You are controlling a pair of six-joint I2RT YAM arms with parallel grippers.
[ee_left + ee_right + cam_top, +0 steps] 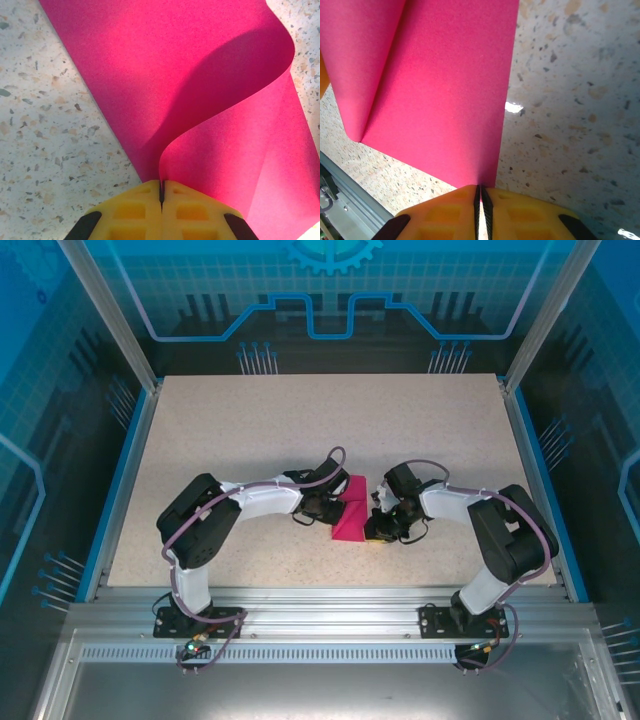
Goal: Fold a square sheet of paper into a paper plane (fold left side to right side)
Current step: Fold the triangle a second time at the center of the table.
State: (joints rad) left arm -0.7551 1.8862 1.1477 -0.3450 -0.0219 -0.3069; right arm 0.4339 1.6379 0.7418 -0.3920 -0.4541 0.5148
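- Square sheet of paper [350,516]: curled over itself.
- Left gripper [161,189]: reaches in from the sheet's left, pinched tight on its raised edge.
- Right gripper [480,194]: reaches in from the sheet's right, part open at its edge.

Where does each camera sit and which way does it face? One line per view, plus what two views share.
Top external: above and behind, looking down on the table; left arm and right arm show.
Left wrist: on the left arm, facing the square sheet of paper; left gripper shut on it.
Right wrist: on the right arm, facing the same paper; right gripper part open at its edge.
Shared: both wrist views show the pink paper.
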